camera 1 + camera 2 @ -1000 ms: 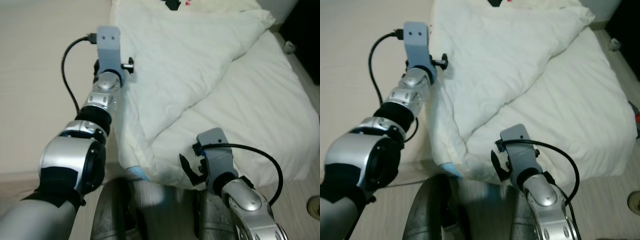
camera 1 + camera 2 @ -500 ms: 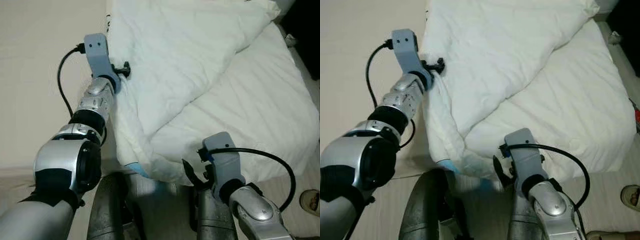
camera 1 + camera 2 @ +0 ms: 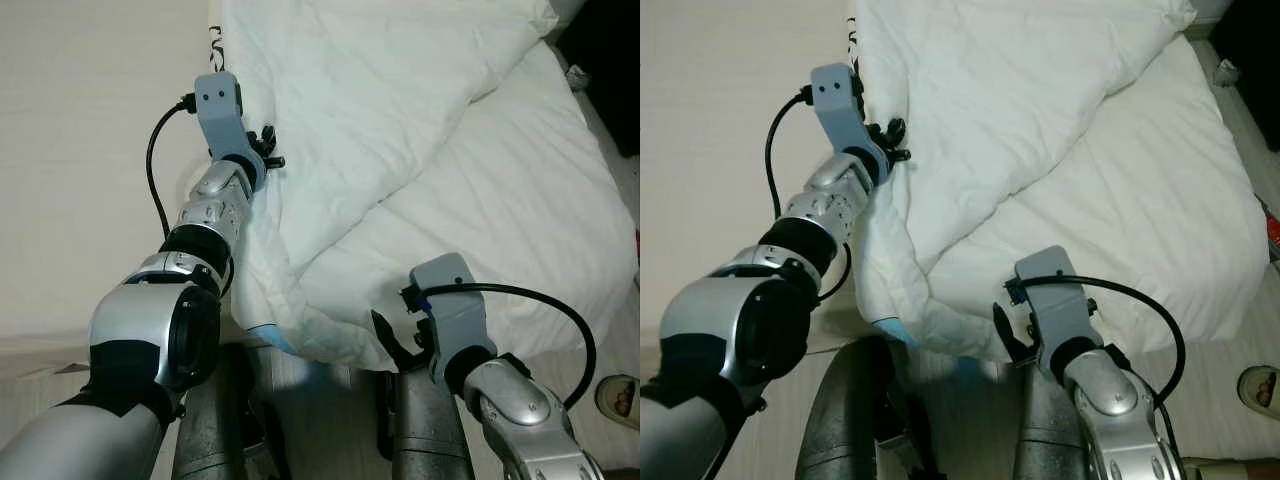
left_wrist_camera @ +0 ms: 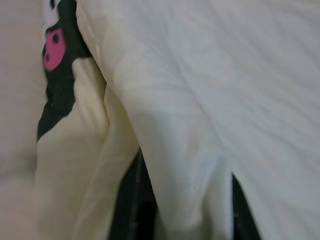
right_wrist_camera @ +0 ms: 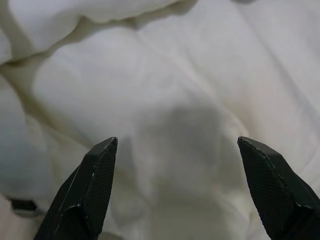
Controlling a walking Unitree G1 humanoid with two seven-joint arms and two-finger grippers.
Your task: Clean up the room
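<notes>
White duvet [image 3: 980, 110]: rumpled, folded back at an angle across my bed's white sheet [image 3: 1150, 230], its near corner hanging over the bed's near edge. My left gripper [image 3: 888, 140]: arm stretched forward, fingers pressed into the duvet's left edge with the cloth bunched round them, beside the bare part of the bed. My right gripper [image 3: 1008, 335]: low at the bed's near edge, just beside the hanging corner; a light slipper [image 3: 1258, 385] lies on the floor at far right.

A home bedroom: a bed [image 3: 520, 220] with a rumpled white duvet [image 3: 370, 100] on it
</notes>
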